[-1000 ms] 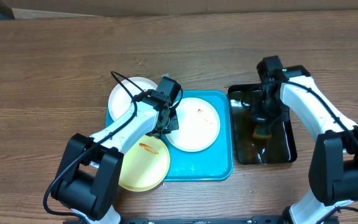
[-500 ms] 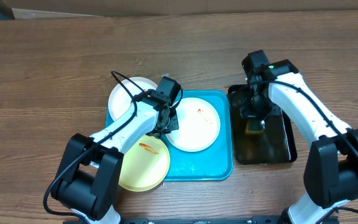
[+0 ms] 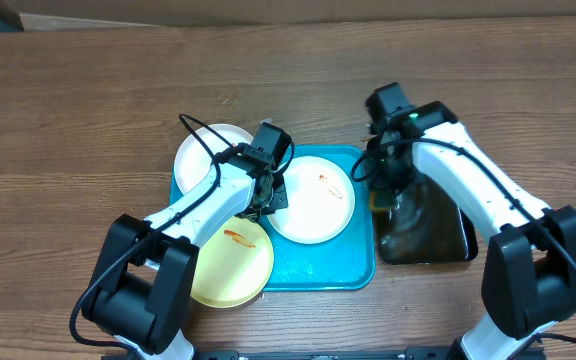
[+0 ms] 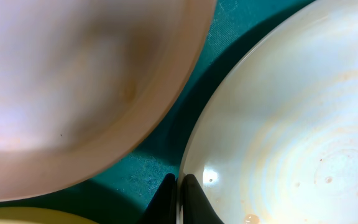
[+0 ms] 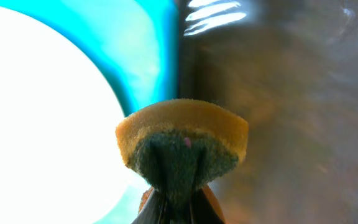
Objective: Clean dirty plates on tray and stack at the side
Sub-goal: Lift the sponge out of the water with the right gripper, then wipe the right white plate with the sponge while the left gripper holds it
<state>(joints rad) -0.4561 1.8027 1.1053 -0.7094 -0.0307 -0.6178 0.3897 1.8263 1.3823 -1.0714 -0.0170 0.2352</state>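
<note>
Right pincer (image 5: 178, 190) clamps sponge (image 5: 182, 134), over tray's (image 3: 318, 272) right rim. Smeared plate (image 3: 308, 212) lies just left of it, mid-tray. Left pincer (image 4: 179, 196) pinches that plate's left edge.

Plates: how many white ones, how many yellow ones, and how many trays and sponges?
White plates: 2
Yellow plate: 1
Blue tray: 1
Black tray: 1
Sponge: 1
Total: 6
</note>
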